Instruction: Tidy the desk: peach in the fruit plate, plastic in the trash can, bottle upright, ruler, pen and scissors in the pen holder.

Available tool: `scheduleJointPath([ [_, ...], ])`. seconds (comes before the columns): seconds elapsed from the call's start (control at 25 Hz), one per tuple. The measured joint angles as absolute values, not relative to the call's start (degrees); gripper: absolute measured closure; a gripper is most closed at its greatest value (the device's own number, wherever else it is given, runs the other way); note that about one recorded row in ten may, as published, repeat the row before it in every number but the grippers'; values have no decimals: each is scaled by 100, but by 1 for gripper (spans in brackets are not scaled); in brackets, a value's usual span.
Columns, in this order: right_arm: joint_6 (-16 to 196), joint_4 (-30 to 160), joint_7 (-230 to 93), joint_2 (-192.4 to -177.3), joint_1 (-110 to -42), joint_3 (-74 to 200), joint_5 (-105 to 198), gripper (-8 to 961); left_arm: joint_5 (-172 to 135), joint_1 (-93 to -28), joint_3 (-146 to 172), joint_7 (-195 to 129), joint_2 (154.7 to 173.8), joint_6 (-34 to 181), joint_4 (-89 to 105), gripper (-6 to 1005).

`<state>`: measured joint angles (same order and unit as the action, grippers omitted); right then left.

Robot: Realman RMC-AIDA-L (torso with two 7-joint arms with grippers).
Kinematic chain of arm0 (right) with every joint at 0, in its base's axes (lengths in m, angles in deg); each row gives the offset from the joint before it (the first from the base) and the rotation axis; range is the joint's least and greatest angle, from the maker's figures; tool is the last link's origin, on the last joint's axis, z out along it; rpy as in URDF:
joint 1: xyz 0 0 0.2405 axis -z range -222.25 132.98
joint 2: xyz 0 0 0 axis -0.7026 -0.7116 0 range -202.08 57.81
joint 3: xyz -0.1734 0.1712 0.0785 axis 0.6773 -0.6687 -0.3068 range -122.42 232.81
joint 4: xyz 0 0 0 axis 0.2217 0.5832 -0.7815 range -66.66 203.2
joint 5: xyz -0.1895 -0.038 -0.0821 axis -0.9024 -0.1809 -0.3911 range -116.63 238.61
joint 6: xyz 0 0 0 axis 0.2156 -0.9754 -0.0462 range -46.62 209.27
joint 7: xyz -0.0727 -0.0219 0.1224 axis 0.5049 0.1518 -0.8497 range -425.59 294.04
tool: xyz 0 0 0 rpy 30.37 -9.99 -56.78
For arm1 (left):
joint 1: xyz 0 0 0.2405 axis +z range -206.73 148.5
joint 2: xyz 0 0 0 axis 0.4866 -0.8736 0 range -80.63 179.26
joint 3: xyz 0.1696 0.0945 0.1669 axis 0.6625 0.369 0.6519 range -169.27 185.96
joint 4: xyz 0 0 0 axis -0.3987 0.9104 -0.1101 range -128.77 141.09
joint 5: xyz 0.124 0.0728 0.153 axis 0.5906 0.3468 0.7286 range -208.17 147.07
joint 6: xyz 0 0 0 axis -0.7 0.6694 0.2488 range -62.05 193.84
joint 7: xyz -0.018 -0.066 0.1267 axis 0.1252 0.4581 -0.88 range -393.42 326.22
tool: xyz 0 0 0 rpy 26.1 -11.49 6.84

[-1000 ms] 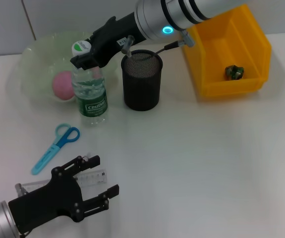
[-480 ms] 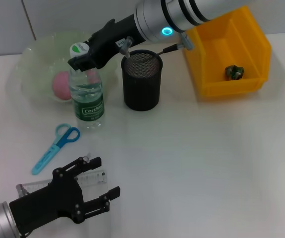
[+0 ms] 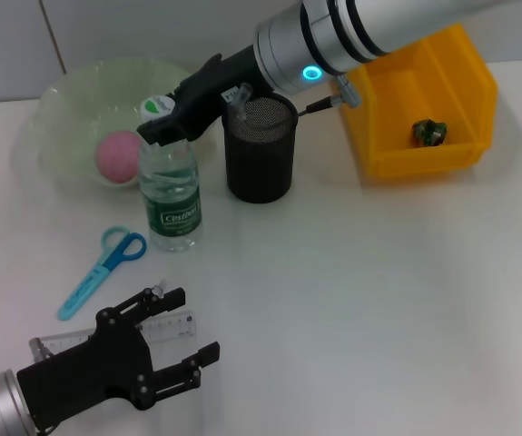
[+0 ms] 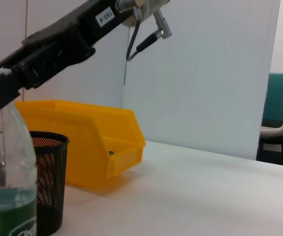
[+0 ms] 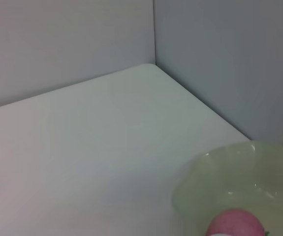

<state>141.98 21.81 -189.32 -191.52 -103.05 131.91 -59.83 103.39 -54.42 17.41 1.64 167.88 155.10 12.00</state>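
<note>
White surface (image 3: pixel 360 291) fills the head view, backed by a pale wall along its far edge. Toward the far-left part of it the bottle (image 3: pixel 172 186) is seen standing upright, its white and green cap (image 3: pixel 156 106) at the tip of the right tool (image 3: pixel 165 123). The dark fingers of that tool are seen at the bottle's neck, clamped on it. Just beside the bottle, toward the right, the black mesh pen holder (image 3: pixel 259 150) stands. Behind the bottle, near the far-left corner, the pale green fruit plate (image 3: pixel 70 100) is placed, with the pink peach (image 3: pixel 115 156) lying in it. Near the far-right corner the yellow trash can (image 3: pixel 424 100) is set, and a small dark green scrap (image 3: pixel 428 132) lies inside it. Nearer the front-left, the blue scissors (image 3: pixel 102 271) lie flat on the surface, right beside the bottle. At the front-left corner the left tool (image 3: pixel 165 341) is held with its fingers apart over the clear ruler (image 3: pixel 165 325), which lies flat beneath it.
</note>
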Motion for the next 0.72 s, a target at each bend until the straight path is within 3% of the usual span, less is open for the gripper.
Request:
scheduleJointPath([
  [0.72,14248,1567,-19007,-19176,-9884,13280,-5950,495,10339,-5486,1748,164,16787,15510,1184,189],
])
